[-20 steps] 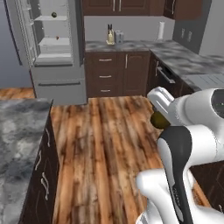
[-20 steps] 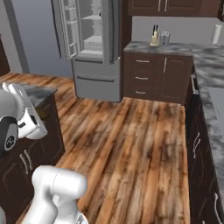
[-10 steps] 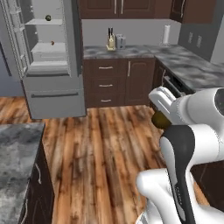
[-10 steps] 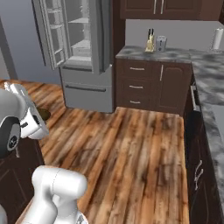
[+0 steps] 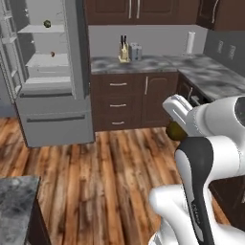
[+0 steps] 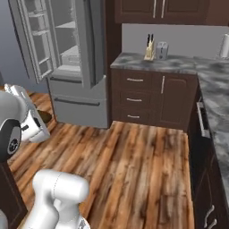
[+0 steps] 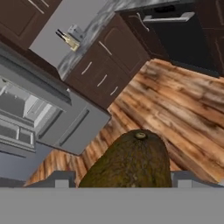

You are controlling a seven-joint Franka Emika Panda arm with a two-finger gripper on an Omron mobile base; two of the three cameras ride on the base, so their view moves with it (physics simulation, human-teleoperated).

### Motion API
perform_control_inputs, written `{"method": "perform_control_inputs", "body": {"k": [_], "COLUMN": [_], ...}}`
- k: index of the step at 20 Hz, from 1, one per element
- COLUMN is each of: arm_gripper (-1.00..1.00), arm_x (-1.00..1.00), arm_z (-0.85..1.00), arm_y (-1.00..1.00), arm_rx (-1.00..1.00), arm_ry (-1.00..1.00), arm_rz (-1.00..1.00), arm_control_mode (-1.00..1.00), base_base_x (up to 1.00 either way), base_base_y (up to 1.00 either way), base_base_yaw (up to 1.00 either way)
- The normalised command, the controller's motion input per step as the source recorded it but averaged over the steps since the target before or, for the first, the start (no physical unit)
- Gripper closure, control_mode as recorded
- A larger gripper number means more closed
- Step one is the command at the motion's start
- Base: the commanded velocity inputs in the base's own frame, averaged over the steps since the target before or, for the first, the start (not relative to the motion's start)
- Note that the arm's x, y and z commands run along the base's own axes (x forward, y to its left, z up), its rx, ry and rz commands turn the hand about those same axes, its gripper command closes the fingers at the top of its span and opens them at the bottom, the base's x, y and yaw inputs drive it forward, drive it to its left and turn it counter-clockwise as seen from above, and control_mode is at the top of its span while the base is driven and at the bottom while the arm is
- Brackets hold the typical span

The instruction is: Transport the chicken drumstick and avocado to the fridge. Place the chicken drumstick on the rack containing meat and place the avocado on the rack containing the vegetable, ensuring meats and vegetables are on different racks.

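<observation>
My gripper [image 7: 124, 183] is shut on the avocado [image 7: 131, 162], an olive-brown egg-shaped fruit that bulges up between the fingertips [image 7: 60, 179] in the hand view. The same avocado [image 5: 176, 130] shows at the hand, held out over the wooden floor, in the left base view, and as a dark lump [image 6: 44, 117] in the right base view. The fridge [image 5: 52, 76] stands open ahead on the left. The vegetable [image 5: 47, 23], a dark green ball, sits on its higher shelf [image 5: 40, 29]. A tiny reddish lump [image 5: 52, 54] lies one shelf lower; I cannot tell if it is the chicken drumstick.
Dark drawer cabinets [image 5: 119, 103] under a grey stone counter run right of the fridge, with a knife block [image 5: 124, 50] and a paper towel roll [image 5: 190, 43] on top. A counter corner [image 5: 16, 206] juts in at the lower left. Wooden floor [image 5: 110, 177] lies between me and the fridge.
The whole scene has shifted: the base has driven on, and the fridge and cabinets look larger and nearer. The arm holds the same pose, avocado still gripped.
</observation>
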Motion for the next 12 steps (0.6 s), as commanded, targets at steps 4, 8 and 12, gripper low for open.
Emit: {"method": "perform_control_inputs", "body": {"k": [4,8,12], "arm_gripper": [1.0,1.0,1.0], "arm_x": [0.0,0.0,0.0], "arm_z": [0.0,0.0,0.0], "arm_y": [0.0,0.0,0.0], "arm_rx": [0.0,0.0,0.0], "arm_ry": [0.0,0.0,0.0], "arm_rz": [0.0,0.0,0.0], "arm_control_mode": [1.0,1.0,1.0], "base_base_x": [1.0,1.0,1.0], "base_base_y": [0.54,0.57,0.3], "base_base_yaw": [-0.06,-0.04,0.0]}}
